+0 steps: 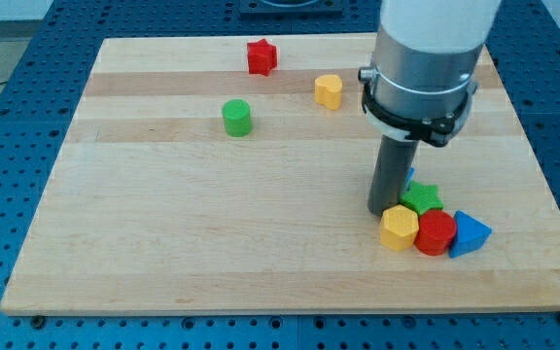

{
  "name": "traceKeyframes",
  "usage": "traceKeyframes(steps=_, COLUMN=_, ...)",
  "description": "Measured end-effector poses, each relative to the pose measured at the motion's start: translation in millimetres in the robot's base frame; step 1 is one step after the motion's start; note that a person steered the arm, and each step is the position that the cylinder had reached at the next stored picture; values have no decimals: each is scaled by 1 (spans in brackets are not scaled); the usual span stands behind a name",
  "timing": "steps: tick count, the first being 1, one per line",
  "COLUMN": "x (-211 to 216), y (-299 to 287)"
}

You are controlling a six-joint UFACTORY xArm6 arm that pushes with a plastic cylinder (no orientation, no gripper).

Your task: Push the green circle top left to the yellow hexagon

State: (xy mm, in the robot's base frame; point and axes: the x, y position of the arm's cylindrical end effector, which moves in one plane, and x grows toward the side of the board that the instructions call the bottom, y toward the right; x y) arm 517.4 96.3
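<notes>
The green circle [237,118] stands in the upper left-middle of the wooden board [163,233]. The yellow hexagon [399,227] lies at the lower right, touching a red block [436,233]. My tip [385,210] rests on the board just above and left of the yellow hexagon, almost touching it, far to the right and below the green circle.
A green star block [422,197] sits behind the hexagon and a blue triangle [469,233] lies right of the red block; a bit of another blue block [409,178] shows behind the rod. A red star [262,56] and a yellow block [329,90] lie near the view's top.
</notes>
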Motion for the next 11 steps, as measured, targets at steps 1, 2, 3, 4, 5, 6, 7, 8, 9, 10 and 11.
traceKeyframes(steps=1, x=-1, y=-49)
traceKeyframes(steps=2, x=-35, y=-62)
traceKeyframes(steps=3, x=-53, y=4)
traceKeyframes(steps=4, x=-24, y=38)
traceKeyframes(steps=5, x=-34, y=14)
traceKeyframes(steps=6, x=-53, y=-70)
traceKeyframes(steps=7, x=-75, y=-188)
traceKeyframes(steps=8, x=-167, y=-214)
traceKeyframes(steps=9, x=-159, y=-156)
traceKeyframes(steps=10, x=-101, y=-153)
traceKeyframes(steps=11, x=-106, y=-181)
